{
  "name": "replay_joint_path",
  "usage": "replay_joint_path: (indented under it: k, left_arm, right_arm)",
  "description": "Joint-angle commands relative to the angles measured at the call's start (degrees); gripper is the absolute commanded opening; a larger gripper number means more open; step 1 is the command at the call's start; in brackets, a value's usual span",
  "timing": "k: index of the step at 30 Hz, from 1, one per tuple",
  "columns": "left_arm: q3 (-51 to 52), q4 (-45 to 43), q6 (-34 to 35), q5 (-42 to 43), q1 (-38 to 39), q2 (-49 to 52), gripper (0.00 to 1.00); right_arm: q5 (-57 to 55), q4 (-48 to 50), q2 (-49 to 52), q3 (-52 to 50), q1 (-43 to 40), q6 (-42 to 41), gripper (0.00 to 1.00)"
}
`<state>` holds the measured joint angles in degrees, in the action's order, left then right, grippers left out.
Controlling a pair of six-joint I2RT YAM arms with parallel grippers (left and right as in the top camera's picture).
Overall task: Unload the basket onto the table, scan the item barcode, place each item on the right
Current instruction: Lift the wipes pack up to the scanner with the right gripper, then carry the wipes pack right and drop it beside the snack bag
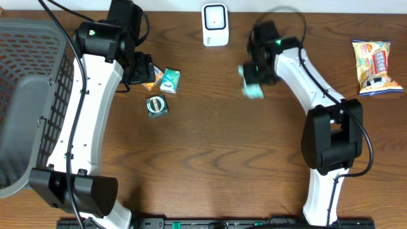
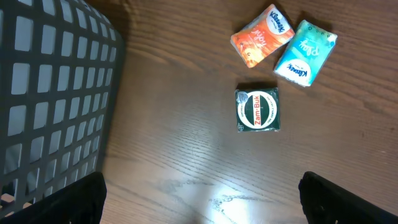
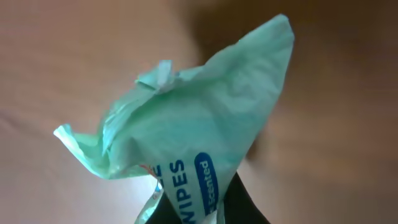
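**Open wood mid-table, clutter on my left**

The basket (image 1: pixel 25 95) walls off my far left, and its mesh stands close beside my left gripper (image 2: pixel 199 205), whose jaws are spread wide. Ahead of those jaws three small things block the wood: an orange tissue pack (image 2: pixel 261 36) and a blue tissue pack (image 2: pixel 305 53) side by side, with the Zam-Buk tin (image 2: pixel 257 110) near them. The table (image 1: pixel 216 159) between my arms is free to cross. The scanner (image 1: pixel 215 24) stands at the far edge. The snack bag (image 1: pixel 376 67) lies well apart at my right.
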<state>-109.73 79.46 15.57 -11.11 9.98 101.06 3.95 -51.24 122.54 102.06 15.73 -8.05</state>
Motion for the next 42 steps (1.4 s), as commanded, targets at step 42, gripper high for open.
replay_joint_path:
  k: [42]
  left_arm:
    - [0.02,0.17,-0.52,-0.96,-0.02,0.42,0.98]
  right_arm:
    - [-16.61,34.8,7.56,15.39,3.85,3.85,0.01]
